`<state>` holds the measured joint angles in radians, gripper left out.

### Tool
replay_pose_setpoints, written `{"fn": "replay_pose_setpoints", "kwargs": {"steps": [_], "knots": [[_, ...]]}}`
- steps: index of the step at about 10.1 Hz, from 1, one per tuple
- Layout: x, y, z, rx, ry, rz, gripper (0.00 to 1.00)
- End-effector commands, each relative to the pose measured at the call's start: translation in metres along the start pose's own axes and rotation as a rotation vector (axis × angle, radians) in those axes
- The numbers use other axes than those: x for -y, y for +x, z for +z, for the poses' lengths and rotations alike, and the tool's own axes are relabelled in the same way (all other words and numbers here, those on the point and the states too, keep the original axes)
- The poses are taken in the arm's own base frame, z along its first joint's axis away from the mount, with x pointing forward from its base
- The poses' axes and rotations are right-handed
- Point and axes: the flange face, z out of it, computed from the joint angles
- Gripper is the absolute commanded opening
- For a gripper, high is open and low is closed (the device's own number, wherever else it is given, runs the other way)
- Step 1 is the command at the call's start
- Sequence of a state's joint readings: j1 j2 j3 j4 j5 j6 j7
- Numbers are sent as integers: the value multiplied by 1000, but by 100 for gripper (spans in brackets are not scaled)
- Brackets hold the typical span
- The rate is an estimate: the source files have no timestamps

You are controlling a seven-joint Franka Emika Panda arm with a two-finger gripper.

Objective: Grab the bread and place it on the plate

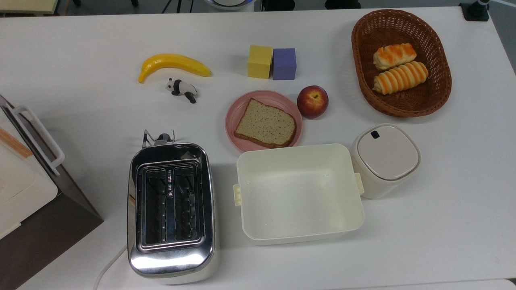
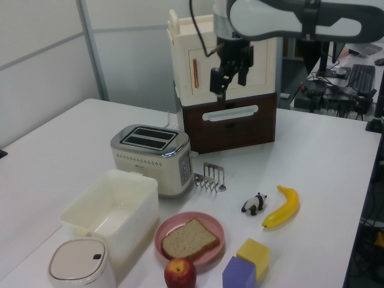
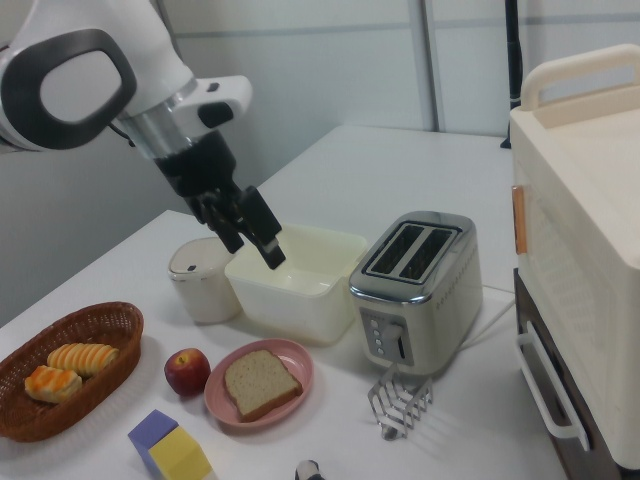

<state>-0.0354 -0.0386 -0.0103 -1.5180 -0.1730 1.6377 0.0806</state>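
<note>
One slice of bread (image 1: 265, 123) lies flat on the pink plate (image 1: 233, 113), near the middle of the white table (image 1: 80, 32). Going rightward in the top view, a red apple (image 1: 313, 101) sits just beside the plate's rim, then a wicker basket (image 1: 439, 96) near the far right corner. The gripper (image 3: 255, 243) hangs high above the table, jaws parted and empty.

Lab: robot arm (image 2: 288, 18), partition walls (image 2: 42, 60), desks.
</note>
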Motion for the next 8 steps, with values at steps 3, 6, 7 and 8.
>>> {"fn": "replay_pose_setpoints", "kwargs": {"steps": [3, 6, 7, 8], "knots": [[-38, -1, 15, 30, 156, 79, 100], [-28, -1, 14, 32, 175, 64, 100], [-23, -1, 15, 36, 176, 55, 100], [-14, -1, 15, 38, 178, 38, 100]]}}
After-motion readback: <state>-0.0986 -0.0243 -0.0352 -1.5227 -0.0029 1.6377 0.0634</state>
